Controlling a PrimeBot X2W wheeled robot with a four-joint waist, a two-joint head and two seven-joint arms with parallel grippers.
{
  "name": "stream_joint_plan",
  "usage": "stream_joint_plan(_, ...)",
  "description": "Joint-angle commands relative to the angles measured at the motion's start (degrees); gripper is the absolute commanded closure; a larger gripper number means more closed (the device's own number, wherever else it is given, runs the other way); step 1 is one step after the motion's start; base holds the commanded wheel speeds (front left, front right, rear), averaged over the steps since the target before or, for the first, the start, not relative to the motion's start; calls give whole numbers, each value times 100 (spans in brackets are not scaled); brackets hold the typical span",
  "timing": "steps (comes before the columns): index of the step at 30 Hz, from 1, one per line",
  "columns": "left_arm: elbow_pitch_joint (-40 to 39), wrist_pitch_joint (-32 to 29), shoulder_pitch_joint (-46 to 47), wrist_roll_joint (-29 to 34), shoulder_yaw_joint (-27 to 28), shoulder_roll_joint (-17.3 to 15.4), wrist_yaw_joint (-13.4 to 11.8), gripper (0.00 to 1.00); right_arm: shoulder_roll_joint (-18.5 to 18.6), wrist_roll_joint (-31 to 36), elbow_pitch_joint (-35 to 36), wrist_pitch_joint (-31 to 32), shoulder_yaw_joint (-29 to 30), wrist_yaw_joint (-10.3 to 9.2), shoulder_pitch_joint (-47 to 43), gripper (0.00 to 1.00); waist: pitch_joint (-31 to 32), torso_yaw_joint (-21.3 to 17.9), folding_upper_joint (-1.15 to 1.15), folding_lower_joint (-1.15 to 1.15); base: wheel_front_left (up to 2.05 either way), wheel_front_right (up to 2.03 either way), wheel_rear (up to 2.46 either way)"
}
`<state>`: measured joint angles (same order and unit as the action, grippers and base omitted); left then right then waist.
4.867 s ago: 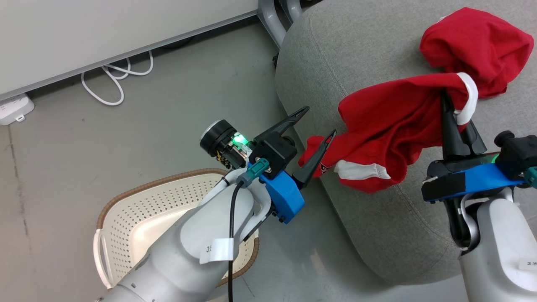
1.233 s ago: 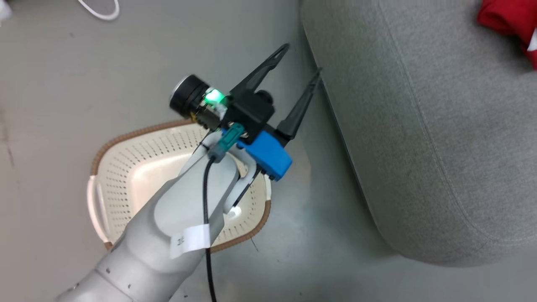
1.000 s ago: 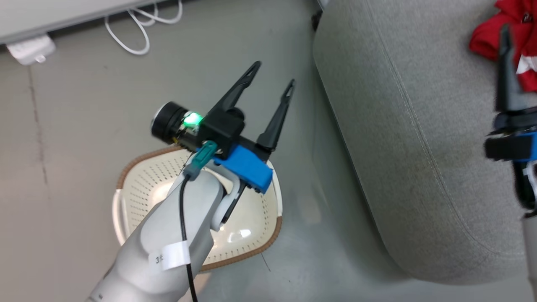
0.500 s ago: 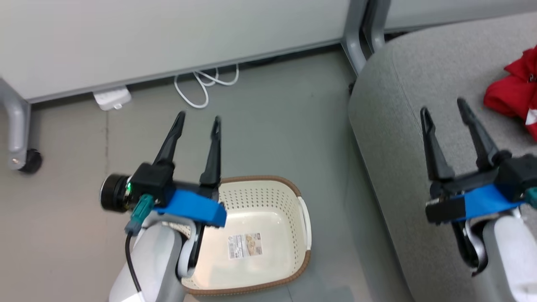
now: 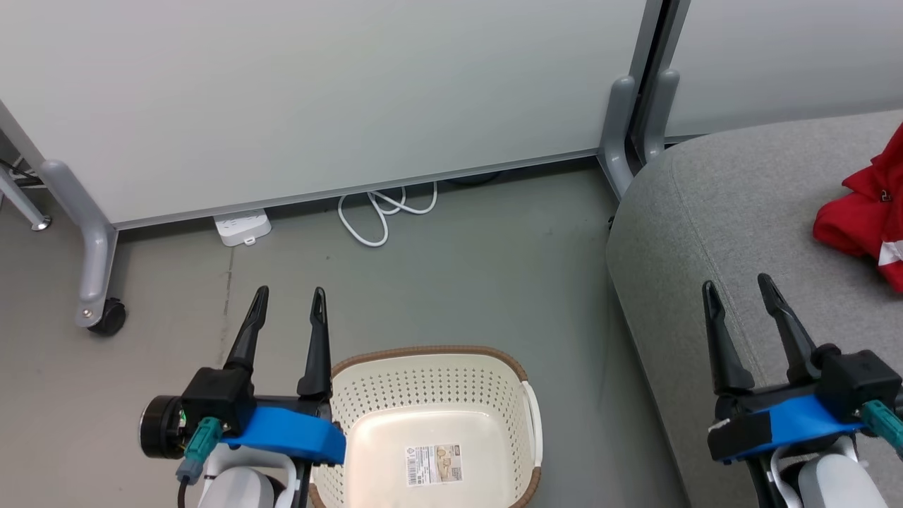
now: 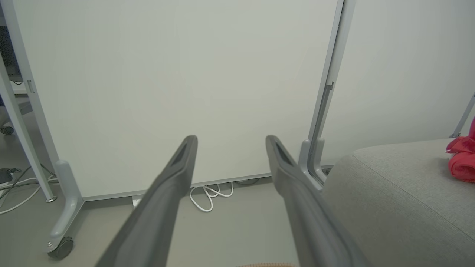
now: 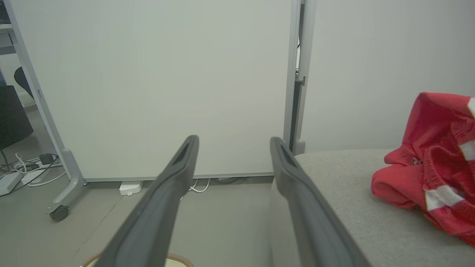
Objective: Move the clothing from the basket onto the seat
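park left gripper [image 5: 291, 291] and right gripper [image 5: 736, 281], both spread empty, clear of oval cream-white plastic basket [image 5: 423, 351] at 6 o'clock; leave bright red striped clothing [image 5: 857, 226] on grey fabric seat [image 5: 741, 212] at 3 o'clock.

Head view: left gripper [image 5: 291, 291] at 7 o'clock, right gripper [image 5: 736, 281] at 4 o'clock, both empty, jaws spread wide, aimed near 12 o'clock, roughly level with each other.
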<state>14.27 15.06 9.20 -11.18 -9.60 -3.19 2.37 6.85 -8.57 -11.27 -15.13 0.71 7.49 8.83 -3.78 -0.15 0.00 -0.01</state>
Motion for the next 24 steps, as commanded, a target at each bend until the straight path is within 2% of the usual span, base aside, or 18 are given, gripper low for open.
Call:
stream_joint_plan(1,-44,15,-92,42,60,18,35,0,-48,-3,-9,-1,17,1,-137,0,66,37,0,1,0,0,0)
stream_joint_plan(7,-162,15,-357,-8,279,31,53,0,-135,-33,-67,-1,60,1,-414,0,182,105,0,1,0,0,0)
stream_joint_plan(24,-265,16,-666,-123,382,34,-46,0,-273,-50,-76,-1,72,1,-659,0,359,186,0,1,0,0,0)
